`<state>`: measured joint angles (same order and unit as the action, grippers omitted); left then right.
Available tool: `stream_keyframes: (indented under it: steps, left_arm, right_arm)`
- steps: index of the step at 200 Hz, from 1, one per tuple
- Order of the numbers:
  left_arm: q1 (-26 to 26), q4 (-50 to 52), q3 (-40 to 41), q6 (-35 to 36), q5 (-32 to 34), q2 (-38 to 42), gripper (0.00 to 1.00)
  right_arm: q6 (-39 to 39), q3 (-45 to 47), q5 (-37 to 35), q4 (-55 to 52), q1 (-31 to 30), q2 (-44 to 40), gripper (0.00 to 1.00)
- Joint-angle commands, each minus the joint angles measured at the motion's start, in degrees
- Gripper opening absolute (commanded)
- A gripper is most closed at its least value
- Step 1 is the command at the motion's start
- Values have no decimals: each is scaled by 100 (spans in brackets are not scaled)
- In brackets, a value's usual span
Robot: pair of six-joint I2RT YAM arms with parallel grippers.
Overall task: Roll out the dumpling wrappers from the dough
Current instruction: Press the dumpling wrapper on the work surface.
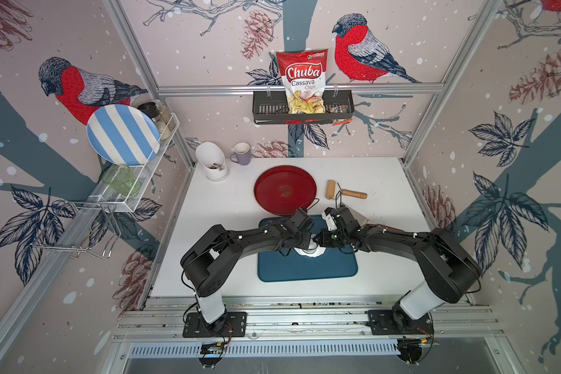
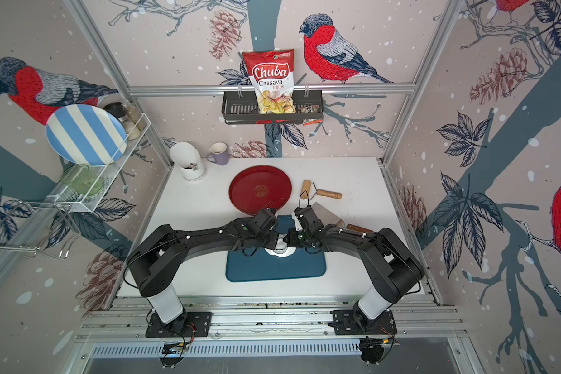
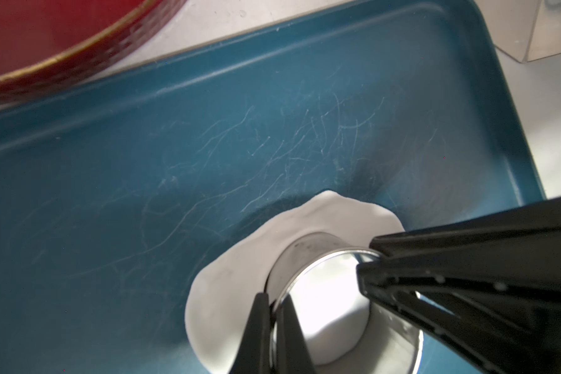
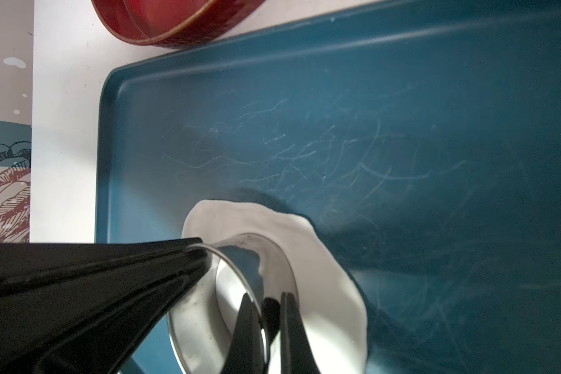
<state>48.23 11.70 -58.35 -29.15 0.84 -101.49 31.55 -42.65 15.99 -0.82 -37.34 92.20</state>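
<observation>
A: Left gripper (image 3: 274, 307) and right gripper (image 4: 268, 304), each pinched shut on opposite sides of the rim of the ring cutter (image 3: 318, 255). Press straight down, level.
B: Into the dough (image 3: 227, 291), lying flat mid blue tray (image 3: 208, 129)?
A: Yes. Add a slight twist; cannot tell whether cut through yet. No dumpling wrappers freed so far.
B: Afterwards?
A: Lift evenly, then likely move the disc to the red plate (image 1: 285, 189), just beyond the tray on the desk (image 1: 221, 220).

Both top views look down from high over the front edge of the worktop (image 1: 208, 200) and show almost the same whole scene. Each wrist camera sits very close over the blue tray (image 3: 110, 194), facing the back edge. Both share the metal ring (image 3: 305, 249), the dough (image 3: 221, 291) and the red plate (image 3: 46, 32).
</observation>
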Motion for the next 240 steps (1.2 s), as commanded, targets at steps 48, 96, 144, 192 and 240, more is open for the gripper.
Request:
stream_keyframes:
  steps: [48,96,144,192,240]
  left_arm:
    - [19,1120,49,-194,-8,14,0]
    - [121,989,364,-306,-34,32,0]
    - [111,999,595,-332,230,-120,0]
    - [93,1026,477,-282,95,-1,0]
    - [364,1023,190,-363,66,-298,0]
  right_arm:
    - [-169,-19,-829,-1145,82,-52,0]
    - [-316,-26,-826,-975,153,299,0]
    - [-246,192,-773,-779,94,449,0]
    - [-200,129,-798,-885,78,478,0]
    - [-336,320,-878,-1072,281,118,0]
